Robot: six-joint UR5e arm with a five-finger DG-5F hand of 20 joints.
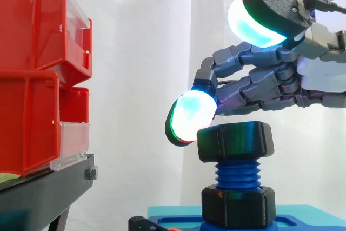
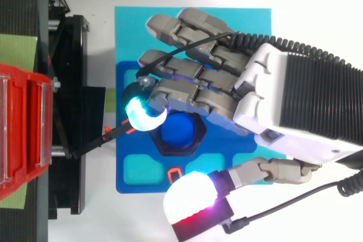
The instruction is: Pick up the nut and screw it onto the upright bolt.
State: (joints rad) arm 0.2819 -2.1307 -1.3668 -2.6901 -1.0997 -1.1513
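A blue threaded bolt (image 1: 238,174) stands upright on a blue base plate (image 2: 249,26). A black hex nut (image 1: 235,142) sits at the bolt's top, and a second black nut (image 1: 238,206) sits low on the bolt near the base. From above, the bolt's blue end (image 2: 178,131) shows inside the top nut (image 2: 197,140). My hand (image 1: 319,74) hovers just above the top nut, coming in from the right. Its fingers are loosely bent, and one glowing fingertip (image 1: 189,117) rests at the nut's upper left edge. The thumb pad (image 1: 251,22) is raised well clear, so nothing is pinched.
Stacked red bins (image 1: 38,79) with clear front lips stand on a black stand (image 1: 48,187) to the left of the bolt. From above, a red bin (image 2: 22,128) lies at the left edge. The base plate has shallow recesses (image 2: 139,168) beside the bolt.
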